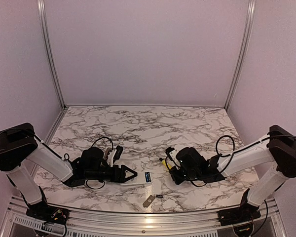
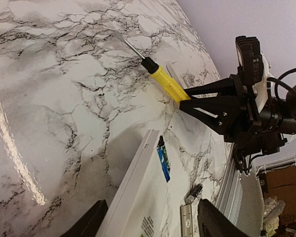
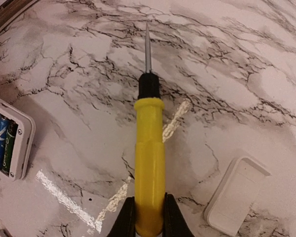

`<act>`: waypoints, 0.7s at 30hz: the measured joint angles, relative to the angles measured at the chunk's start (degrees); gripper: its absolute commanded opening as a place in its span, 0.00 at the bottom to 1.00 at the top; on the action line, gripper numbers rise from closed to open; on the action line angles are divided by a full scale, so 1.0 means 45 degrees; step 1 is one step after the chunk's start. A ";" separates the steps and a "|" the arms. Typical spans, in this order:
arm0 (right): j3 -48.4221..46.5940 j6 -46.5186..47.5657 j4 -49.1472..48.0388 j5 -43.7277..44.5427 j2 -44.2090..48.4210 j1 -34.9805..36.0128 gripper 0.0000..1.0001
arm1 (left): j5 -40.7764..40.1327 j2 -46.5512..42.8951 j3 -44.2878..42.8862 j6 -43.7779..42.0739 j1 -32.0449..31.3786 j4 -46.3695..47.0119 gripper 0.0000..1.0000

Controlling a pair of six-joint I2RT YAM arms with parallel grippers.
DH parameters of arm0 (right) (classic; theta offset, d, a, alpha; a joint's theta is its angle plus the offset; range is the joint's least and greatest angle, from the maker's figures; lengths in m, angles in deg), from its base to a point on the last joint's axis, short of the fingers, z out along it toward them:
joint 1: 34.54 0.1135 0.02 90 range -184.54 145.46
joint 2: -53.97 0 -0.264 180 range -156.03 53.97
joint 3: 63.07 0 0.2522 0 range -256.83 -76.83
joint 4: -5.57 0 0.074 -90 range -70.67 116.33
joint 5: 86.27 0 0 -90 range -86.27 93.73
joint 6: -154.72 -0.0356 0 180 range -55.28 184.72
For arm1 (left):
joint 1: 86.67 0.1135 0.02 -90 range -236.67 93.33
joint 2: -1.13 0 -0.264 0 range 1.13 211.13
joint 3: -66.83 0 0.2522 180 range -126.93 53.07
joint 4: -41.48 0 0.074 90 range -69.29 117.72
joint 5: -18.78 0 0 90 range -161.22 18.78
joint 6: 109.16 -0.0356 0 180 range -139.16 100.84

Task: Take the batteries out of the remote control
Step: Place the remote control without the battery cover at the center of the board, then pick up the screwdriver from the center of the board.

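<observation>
The white remote control (image 2: 138, 197) lies back-up on the marble, its compartment open. In the compartment sit a blue battery (image 3: 0, 140) and a dark one (image 3: 10, 143). Another dark battery (image 2: 193, 192) lies loose on the table beside the remote. My left gripper (image 2: 152, 210) is open, with one finger on each side of the remote's near end. My right gripper (image 3: 149, 219) is shut on the handle of the yellow screwdriver (image 3: 149, 163), whose tip points away over bare table to the right of the remote (image 1: 138, 178).
A flat grey cover plate (image 2: 186, 219) lies next to the loose battery, near the table's front edge (image 1: 148, 201). A white lid (image 3: 235, 195) lies to the right of the screwdriver. Metal rails run along the table's near edge.
</observation>
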 measured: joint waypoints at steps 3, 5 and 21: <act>-0.0005 0.0044 0.0209 -0.0039 0.0393 0.0000 0.00 | -0.0219 -0.0228 0.0039 -0.0209 0.0000 -0.0267 0.78; -0.0005 0.0058 0.0330 -0.0049 0.0758 0.0000 0.00 | -0.0486 -0.0476 0.0044 -0.0374 0.0000 -0.0544 0.84; 0.0758 0.0359 0.0199 -0.1234 0.3730 0.0000 0.00 | -0.3517 -0.2725 0.0034 -0.2249 0.0015 -0.2987 0.96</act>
